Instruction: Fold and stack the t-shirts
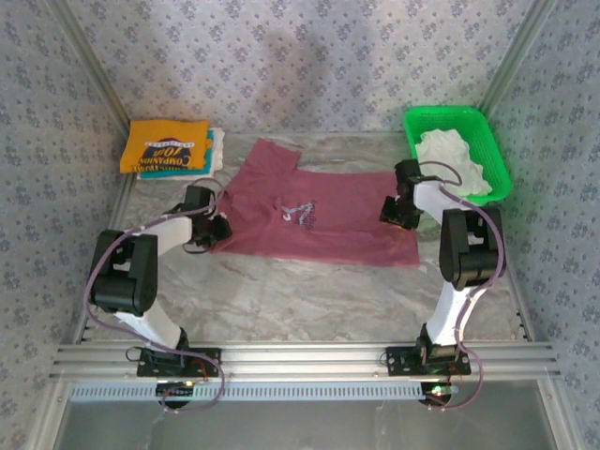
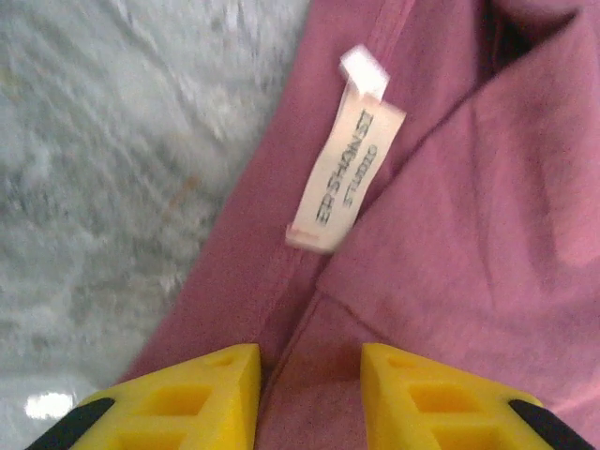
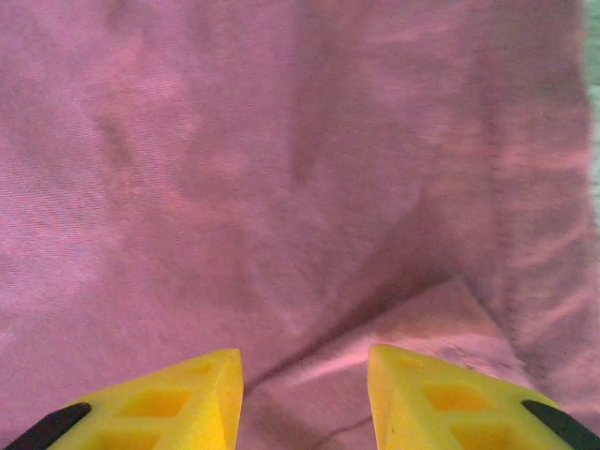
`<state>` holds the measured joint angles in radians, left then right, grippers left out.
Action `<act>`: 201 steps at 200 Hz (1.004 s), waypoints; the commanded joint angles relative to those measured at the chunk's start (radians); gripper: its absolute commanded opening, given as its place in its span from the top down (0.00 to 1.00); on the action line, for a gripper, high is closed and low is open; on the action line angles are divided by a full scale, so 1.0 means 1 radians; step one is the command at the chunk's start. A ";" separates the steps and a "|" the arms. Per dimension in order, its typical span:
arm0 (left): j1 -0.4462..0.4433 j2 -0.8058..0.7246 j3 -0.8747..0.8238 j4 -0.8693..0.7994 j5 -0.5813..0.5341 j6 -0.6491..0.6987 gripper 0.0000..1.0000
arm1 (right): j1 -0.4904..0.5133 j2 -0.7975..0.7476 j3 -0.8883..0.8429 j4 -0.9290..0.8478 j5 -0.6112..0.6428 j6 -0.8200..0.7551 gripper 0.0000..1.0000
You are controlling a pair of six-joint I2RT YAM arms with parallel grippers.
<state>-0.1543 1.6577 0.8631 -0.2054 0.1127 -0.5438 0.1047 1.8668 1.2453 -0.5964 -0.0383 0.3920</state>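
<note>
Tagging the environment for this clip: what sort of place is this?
Probably a lab data-collection booth, not a real home: wallpaper-patterned walls set in an aluminium frame, with the maroon t-shirt and green basket staged on the table.

Open table [image 1: 309, 291] near-side of maroon shirt [image 1: 328, 230]; basket [image 1: 494, 150] far-R, folded stack [image 1: 169, 146] far-L corner

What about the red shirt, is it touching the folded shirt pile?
Apart. The top view shows a strip of bare table between the maroon shirt and the folded pile.
</note>
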 commanded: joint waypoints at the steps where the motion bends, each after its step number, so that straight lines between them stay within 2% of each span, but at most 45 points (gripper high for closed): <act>1: 0.026 -0.002 -0.044 0.030 0.028 -0.041 0.67 | 0.021 -0.006 0.023 -0.033 0.036 -0.024 0.59; 32: 0.027 -0.075 -0.140 -0.017 0.010 -0.065 0.67 | 0.075 -0.120 0.001 0.075 0.027 -0.164 0.57; 55: 0.027 -0.151 -0.212 -0.035 -0.027 -0.091 0.67 | 0.142 -0.170 0.007 0.146 -0.142 -0.352 0.55; 77: 0.029 -0.208 -0.239 -0.063 -0.069 -0.103 0.67 | 0.259 -0.120 0.101 0.030 -0.168 -0.572 0.52; 98: 0.034 -0.228 -0.237 -0.075 -0.090 -0.092 0.67 | 0.360 -0.063 0.162 -0.087 -0.151 -0.790 0.55; 128: 0.037 -0.207 -0.229 -0.066 -0.076 -0.079 0.67 | 0.367 -0.046 0.149 -0.088 -0.209 -0.959 0.51; 161: 0.037 -0.195 -0.223 -0.060 -0.056 -0.073 0.67 | 0.390 0.027 0.205 -0.201 -0.142 -1.094 0.45; 201: 0.038 -0.181 -0.228 -0.050 -0.046 -0.068 0.67 | 0.383 0.065 0.182 -0.202 -0.083 -1.112 0.41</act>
<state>-0.1249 1.4429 0.6384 -0.2089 0.0639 -0.6254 0.4889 1.9057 1.4178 -0.7425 -0.1787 -0.6483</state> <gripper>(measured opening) 0.332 0.585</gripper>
